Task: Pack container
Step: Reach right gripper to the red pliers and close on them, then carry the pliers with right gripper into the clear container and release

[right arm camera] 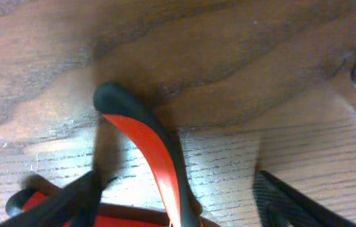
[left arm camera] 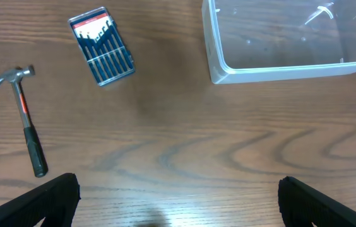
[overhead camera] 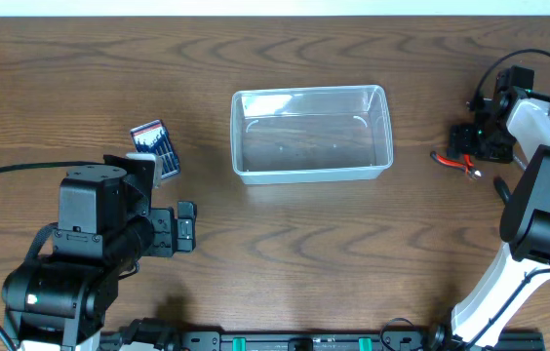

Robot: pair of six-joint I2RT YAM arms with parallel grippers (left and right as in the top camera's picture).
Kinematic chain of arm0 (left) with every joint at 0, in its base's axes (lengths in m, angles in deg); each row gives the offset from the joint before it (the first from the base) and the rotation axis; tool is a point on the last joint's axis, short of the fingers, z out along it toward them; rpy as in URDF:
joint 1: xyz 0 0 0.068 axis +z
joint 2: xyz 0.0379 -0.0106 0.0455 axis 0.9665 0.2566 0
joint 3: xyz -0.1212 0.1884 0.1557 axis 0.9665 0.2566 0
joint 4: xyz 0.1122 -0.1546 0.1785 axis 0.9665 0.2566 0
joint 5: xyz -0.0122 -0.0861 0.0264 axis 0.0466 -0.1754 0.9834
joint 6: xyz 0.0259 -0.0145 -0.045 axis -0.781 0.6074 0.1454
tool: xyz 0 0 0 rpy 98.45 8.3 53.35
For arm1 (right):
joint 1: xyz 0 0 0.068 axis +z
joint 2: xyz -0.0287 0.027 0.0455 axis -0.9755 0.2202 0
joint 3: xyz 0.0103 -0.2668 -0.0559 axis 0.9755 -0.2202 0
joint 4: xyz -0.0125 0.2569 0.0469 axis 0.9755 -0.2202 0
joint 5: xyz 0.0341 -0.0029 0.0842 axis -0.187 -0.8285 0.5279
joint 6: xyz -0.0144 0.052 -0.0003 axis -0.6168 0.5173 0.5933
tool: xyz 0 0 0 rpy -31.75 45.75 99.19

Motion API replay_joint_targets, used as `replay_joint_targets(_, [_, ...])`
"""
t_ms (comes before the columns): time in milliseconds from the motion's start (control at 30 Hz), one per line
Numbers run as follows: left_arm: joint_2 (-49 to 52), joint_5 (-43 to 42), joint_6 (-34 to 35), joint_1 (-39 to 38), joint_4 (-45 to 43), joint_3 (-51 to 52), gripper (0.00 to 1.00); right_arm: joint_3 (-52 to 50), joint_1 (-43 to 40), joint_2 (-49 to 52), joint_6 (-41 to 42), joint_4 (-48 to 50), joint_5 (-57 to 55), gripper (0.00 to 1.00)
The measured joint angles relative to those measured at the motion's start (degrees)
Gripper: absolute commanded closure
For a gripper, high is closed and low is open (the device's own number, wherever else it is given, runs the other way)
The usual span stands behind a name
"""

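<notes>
The clear plastic container stands empty at the table's middle; its near-left corner also shows in the left wrist view. My left gripper is open and empty above bare wood, short of the container; overhead it is at the lower left. My right gripper is open low over red-and-black pliers, its fingers on either side of one handle. Overhead, the pliers lie right of the container, under the right gripper.
A small blue drill-bit case lies left of the container and also shows in the left wrist view. A hammer lies left of the case, hidden under my left arm in the overhead view.
</notes>
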Motion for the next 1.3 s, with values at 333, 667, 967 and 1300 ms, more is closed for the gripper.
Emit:
replay_joint_targets(333, [0.0, 0.0, 0.0, 0.0, 0.0, 0.0, 0.02, 0.0, 0.0, 0.0, 0.2, -0.7, 0.1, 0.55])
replay_joint_targets(667, [0.0, 0.0, 0.0, 0.0, 0.0, 0.0, 0.02, 0.0, 0.0, 0.0, 0.2, -1.2, 0.3, 0.84])
replay_joint_targets(967, [0.0, 0.0, 0.0, 0.0, 0.0, 0.0, 0.02, 0.0, 0.0, 0.0, 0.3, -1.2, 0.3, 0.99])
replay_joint_targets(1300, [0.0, 0.0, 0.0, 0.0, 0.0, 0.0, 0.02, 0.1, 0.0, 0.0, 0.4, -0.3, 2.1, 0.99])
